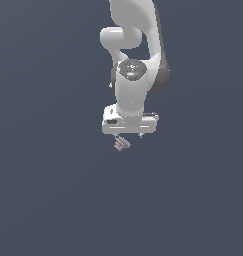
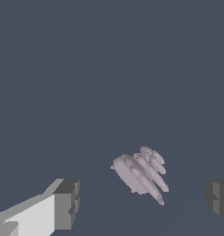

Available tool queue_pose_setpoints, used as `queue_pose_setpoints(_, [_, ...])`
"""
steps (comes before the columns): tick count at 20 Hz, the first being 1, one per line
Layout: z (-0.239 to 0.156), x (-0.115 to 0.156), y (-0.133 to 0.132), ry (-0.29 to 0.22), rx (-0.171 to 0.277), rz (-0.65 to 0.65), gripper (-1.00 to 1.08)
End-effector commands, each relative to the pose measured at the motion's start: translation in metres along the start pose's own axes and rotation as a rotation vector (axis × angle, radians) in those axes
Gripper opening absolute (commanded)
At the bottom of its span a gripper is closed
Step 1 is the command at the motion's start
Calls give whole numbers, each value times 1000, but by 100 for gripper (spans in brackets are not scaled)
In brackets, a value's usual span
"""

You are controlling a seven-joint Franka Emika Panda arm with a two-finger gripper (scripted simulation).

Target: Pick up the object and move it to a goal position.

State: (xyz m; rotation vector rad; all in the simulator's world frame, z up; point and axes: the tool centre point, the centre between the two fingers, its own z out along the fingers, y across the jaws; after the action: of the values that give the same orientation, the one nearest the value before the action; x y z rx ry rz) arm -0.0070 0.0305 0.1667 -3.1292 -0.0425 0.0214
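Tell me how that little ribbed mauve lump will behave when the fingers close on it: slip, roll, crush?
The object looks rigid, so crushing seems unlikely. Its uneven, finger-like ridges may let it twist or pop sideways as the fingers close. It is far smaller than the gripper, so probably light. The lumpy shape seems unlikely to roll far.

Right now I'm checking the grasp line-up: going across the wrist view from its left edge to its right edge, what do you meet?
One finger → the pinkish-mauve ribbed object, untouched in the gap → the other finger. The jaws stand wide open.
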Motion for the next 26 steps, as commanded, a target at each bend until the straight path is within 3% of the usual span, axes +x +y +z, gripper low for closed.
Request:
queue_pose_setpoints(1, [0, 0, 0, 0, 0, 0, 100])
queue_pose_setpoints(11, [-5, 4, 35, 11, -29, 12, 100])
queue_pose_setpoints(26, [8, -2, 34, 9, -28, -105, 100])
